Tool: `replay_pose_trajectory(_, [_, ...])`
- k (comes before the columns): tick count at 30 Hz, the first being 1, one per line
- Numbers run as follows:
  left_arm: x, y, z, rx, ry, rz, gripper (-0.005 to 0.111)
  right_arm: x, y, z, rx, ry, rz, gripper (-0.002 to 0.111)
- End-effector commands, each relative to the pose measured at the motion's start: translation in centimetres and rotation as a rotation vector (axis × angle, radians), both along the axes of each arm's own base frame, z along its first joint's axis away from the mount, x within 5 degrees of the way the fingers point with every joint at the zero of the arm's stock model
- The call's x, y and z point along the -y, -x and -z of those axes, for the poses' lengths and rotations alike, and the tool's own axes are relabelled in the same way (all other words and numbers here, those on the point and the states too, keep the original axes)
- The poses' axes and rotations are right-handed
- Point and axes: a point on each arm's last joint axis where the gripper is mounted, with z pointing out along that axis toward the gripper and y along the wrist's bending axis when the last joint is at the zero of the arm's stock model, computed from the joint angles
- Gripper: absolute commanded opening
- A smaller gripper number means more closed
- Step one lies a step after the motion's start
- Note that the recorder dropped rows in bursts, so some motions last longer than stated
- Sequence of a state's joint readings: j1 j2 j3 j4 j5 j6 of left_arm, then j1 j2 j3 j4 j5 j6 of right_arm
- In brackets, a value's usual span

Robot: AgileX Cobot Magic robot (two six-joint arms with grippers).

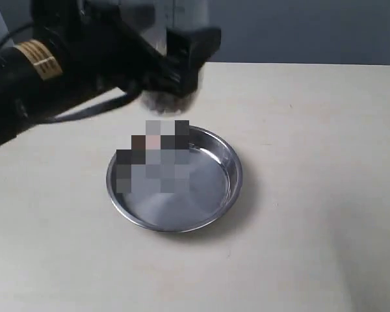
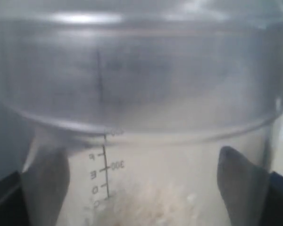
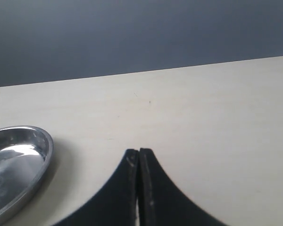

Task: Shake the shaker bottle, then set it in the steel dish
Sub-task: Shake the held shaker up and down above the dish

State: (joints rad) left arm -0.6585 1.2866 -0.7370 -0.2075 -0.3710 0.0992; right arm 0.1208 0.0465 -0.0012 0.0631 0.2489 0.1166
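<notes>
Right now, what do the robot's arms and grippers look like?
The left arm is glossy black, with a tan band marked by dark stripes and a black cable looping under it. The left gripper is blocky and black. The right gripper has two black fingers tapering to slim tips.

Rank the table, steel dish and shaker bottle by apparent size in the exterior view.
1. table, fills most of the frame
2. steel dish
3. shaker bottle, blurred and largely hidden by the left gripper; only its visible part is ranked
</notes>
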Motion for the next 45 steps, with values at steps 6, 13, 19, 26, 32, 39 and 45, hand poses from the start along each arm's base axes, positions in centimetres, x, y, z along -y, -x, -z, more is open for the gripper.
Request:
replay_pose_trajectory(6, [-0.1, 0.0, 0.3, 0.002, 0.034, -0.029, 0.0, 0.0, -0.1, 0.0, 0.006, 0.001, 0.002, -0.001])
replay_pose_trajectory(13, [0.6, 0.7, -0.2, 0.042, 0.055, 0.004, 0.0, 0.0, -0.1, -0.1, 0.01, 0.0, 0.002, -0.001])
replay_pose_trajectory(19, [1.0, -0.1, 4.1, -0.032, -0.02, 0.001, 0.0, 0.0, -0.1, -0.1, 0.01, 0.0, 0.002, -0.001])
replay_pose_trajectory(26, [0.0, -0.7, 9.0, -0.228, -0.143, -0.064, 0.0, 0.0, -0.1, -0.1, 0.01, 0.0, 0.002, -0.001])
replay_pose_trajectory(32, [0.2, 0.2, 0.0, 0.083, 0.046, 0.002, 0.0, 0.0, -0.1, 0.0, 0.006, 0.001, 0.002, -0.001])
replay_pose_trajectory(39, [-0.7, -0.2, 9.2, -0.226, -0.079, -0.087, 0.0, 0.0, -0.1, 0.0, 0.006, 0.001, 0.002, -0.001])
replay_pose_trajectory(45, [0.2, 1.5, 1.2, 0.086, 0.077, 0.052, 0.0, 0.0, -0.1, 0.0, 0.006, 0.001, 0.002, -0.001])
